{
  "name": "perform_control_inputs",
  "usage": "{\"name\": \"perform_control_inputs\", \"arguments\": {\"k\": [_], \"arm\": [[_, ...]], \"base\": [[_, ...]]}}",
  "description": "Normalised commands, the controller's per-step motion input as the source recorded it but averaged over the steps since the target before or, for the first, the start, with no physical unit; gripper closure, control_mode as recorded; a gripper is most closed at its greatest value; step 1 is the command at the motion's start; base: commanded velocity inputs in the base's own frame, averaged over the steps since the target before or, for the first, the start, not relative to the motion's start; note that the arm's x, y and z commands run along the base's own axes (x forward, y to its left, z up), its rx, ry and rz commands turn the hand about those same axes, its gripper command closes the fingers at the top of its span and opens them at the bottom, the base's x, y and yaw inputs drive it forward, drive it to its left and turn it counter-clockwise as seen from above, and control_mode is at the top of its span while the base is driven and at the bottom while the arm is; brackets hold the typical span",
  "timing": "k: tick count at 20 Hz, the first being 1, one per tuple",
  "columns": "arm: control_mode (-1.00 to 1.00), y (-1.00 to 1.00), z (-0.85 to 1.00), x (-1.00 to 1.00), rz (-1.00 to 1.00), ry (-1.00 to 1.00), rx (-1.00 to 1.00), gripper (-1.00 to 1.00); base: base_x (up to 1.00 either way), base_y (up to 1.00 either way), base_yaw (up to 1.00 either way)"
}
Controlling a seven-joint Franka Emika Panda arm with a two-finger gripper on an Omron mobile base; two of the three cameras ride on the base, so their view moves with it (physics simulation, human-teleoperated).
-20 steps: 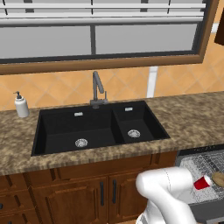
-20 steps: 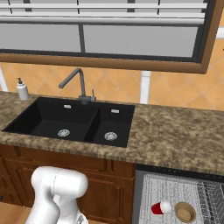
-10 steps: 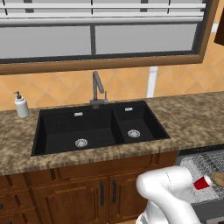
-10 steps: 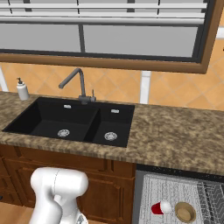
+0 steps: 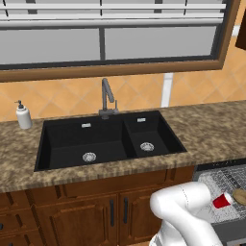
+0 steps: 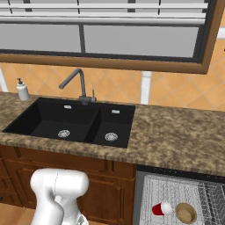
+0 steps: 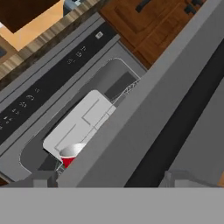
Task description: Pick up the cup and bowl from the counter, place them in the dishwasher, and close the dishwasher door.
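The red cup [image 6: 161, 208] lies on its side in the dishwasher's wire rack [image 6: 169, 189], and the tan bowl [image 6: 186, 212] sits upright just to its right. From the left base view the cup [image 5: 222, 200] and the bowl [image 5: 240, 197] show at the right edge, beside the white arm [image 5: 185, 211]. In the hand view my gripper [image 7: 111, 181] is open, low by the dishwasher. The dishwasher door [image 7: 81, 122] lies open with its dark control strip [image 7: 39, 94]. A broad grey dishwasher edge [image 7: 144, 118] crosses between the fingertips [image 7: 43, 178], and the cup [image 7: 70, 158] peeks out beside it.
The speckled counter [image 6: 176, 136] holds a black double sink [image 6: 74, 121] with a faucet [image 6: 81, 88] and a white soap bottle [image 6: 22, 90] at the far left. Wooden cabinet doors [image 5: 96, 216] stand left of the dishwasher, close to the arm.
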Motion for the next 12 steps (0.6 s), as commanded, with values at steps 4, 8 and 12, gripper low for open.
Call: {"name": "perform_control_inputs", "arguments": {"k": [4,8,12], "arm": [[-1.0,0.06,0.0,0.81,0.07,-0.11,0.0,-1.0],[-1.0,0.13,0.0,0.84,0.13,-0.18,0.0,-1.0],[-1.0,0.2,-0.06,0.7,0.24,-0.29,0.07,-1.0]], "base": [[0.0,0.0,0.0],[0.0,0.0,0.0],[0.0,0.0,0.0]]}}
